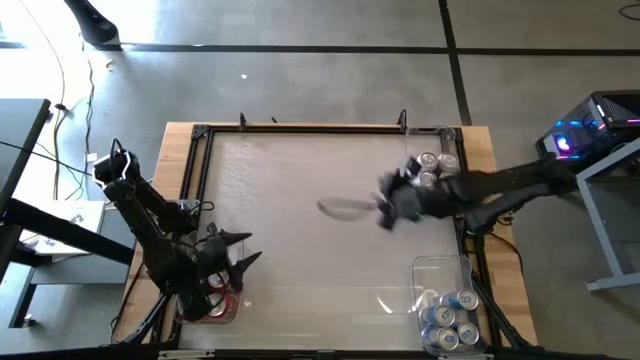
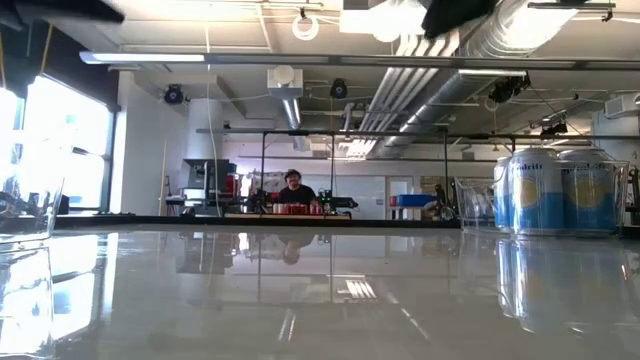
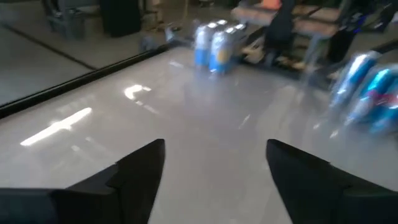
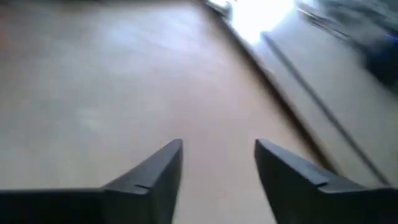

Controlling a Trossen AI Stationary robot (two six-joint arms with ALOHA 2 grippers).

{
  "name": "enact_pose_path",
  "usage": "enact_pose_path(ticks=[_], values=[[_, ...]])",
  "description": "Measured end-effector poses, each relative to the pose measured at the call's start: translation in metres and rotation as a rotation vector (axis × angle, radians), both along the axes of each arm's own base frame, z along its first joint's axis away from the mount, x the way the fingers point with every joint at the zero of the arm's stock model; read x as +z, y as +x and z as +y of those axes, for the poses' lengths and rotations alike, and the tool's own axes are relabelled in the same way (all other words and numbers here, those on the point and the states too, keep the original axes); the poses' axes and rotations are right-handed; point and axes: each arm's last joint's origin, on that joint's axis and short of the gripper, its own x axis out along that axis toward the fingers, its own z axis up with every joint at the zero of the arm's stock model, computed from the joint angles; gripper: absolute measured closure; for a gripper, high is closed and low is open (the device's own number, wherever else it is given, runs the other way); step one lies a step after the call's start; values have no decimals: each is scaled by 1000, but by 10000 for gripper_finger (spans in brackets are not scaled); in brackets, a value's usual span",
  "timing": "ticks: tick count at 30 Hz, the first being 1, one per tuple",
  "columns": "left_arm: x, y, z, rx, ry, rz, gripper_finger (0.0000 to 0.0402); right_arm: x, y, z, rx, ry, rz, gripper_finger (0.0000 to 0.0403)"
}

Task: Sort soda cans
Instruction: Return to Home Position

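Several soda cans [image 1: 435,165] with silver tops stand on their bases at the table's far right. More silver-blue cans [image 1: 450,315] fill a clear bin [image 1: 440,268] at the near right. Red cans [image 1: 215,298] sit in a clear bin at the near left. My left gripper [image 1: 252,248] hovers open just beside that bin, pointing across the table, with nothing between its fingers [image 3: 216,146]. My right gripper [image 1: 385,208] is blurred over the table's right half, near the far cans; it is open and empty [image 4: 219,143].
A black frame [image 1: 300,130] runs round the glossy table top. A wide bare stretch lies in the middle [image 1: 300,230]. A second clear bin [image 2: 25,235] shows at the left in the low view. A person sits far off in the room behind [image 2: 293,185].
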Motion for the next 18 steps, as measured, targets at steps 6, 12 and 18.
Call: enact_pose_path(ticks=[6,12,18], values=[[23,37,-15,-176,-47,9,247,26,-46,62,269,149,-163,331],[61,79,-1,-415,112,-85,389,22,-82,93,354,148,-254,389],[103,68,67,-411,151,-125,395,-3,-121,82,352,261,-374,400]])
